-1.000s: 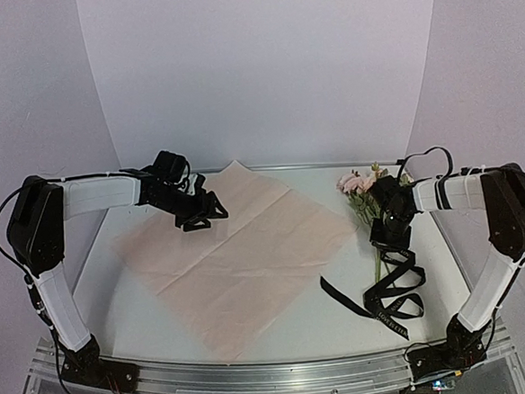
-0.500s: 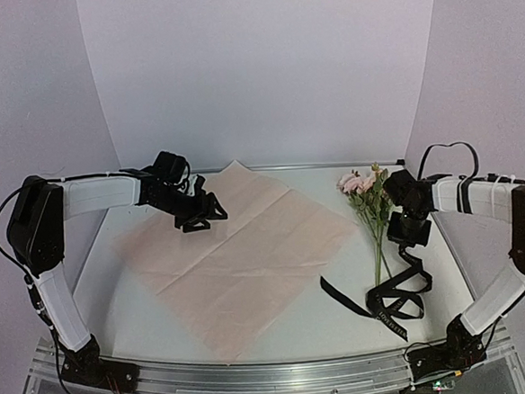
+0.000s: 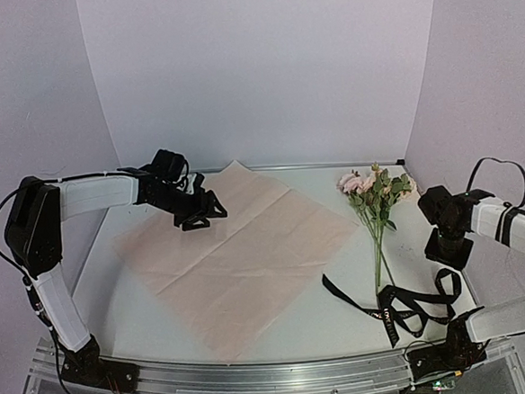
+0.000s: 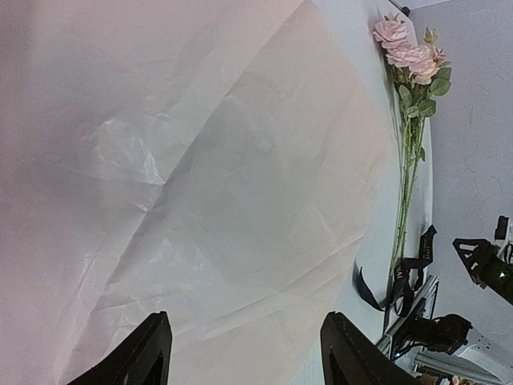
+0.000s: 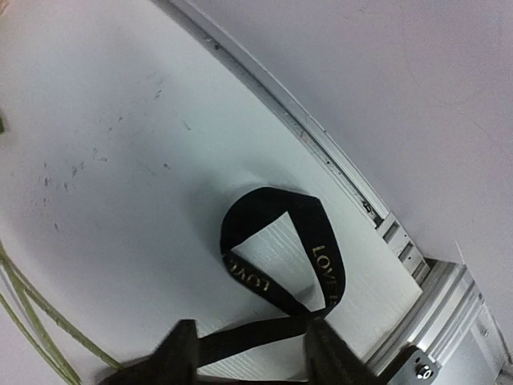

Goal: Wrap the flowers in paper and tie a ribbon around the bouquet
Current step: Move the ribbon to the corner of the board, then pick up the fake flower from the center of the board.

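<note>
Right gripper (image 3: 449, 254) hanging low, well right of the flowers (image 3: 375, 198), jaws standing apart, gripping nothing, ribbon (image 3: 405, 302) lying beneath, arm having drawn back rightward and unclamped, ribbon dragged along, left gripper (image 3: 196, 218) staying parted, empty, hovering over the paper (image 3: 239, 253).

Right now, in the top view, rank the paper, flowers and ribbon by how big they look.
1. paper: by far the largest.
2 and 3. flowers and ribbon: similar spread, one long and thin, the other looped wide; too close to rank.
</note>
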Motion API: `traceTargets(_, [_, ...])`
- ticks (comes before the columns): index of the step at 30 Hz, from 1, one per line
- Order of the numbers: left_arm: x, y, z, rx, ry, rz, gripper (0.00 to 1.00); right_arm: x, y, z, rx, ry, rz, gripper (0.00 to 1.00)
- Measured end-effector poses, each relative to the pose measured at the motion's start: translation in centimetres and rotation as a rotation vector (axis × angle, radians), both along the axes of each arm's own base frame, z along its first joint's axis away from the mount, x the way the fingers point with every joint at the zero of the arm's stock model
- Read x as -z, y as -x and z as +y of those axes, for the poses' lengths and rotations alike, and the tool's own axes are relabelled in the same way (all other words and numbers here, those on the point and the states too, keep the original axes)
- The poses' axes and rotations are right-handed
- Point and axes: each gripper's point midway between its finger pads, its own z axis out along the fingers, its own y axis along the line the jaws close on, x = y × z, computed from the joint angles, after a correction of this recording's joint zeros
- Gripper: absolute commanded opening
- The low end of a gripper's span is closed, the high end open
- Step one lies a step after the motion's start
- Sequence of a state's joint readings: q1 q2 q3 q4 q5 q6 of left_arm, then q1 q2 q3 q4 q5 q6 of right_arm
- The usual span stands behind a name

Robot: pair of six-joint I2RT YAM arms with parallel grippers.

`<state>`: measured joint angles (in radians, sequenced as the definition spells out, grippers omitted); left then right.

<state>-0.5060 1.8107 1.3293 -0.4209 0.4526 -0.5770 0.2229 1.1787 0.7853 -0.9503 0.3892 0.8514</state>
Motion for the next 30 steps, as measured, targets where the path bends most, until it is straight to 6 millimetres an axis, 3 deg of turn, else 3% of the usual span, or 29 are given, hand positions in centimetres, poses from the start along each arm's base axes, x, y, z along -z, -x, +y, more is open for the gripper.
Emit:
traceTargets(5, [-0.1,0.1,-0.1,0.005,0.007,0.002,0.66,0.3,-2.5,3.1,-0.15,-0.103,-0.027,0.69])
traceTargets(11, [-0.1,0.2,-0.2,0.01,0.013,0.006,0.66,1.1,-8.3,8.3,-0.353,-0.252,-0.019,0.63])
traceTargets(15, [-0.1,0.2,-0.2,0.009,0.012,0.006,0.66,2.2,-11.6,10.6,-0.44,-0.298,0.004,0.63])
traceTargets(23, [-0.7,0.2,-0.2,0.009,0.018,-0.006,0.66,5.2,-14.3,12.2,-0.495,-0.32,0.085,0.52])
traceTargets(30, [-0.8,0.2,-0.1,0.008,0.018,-0.008,0.66,7.5,-14.5,12.3,-0.482,-0.324,0.152,0.41])
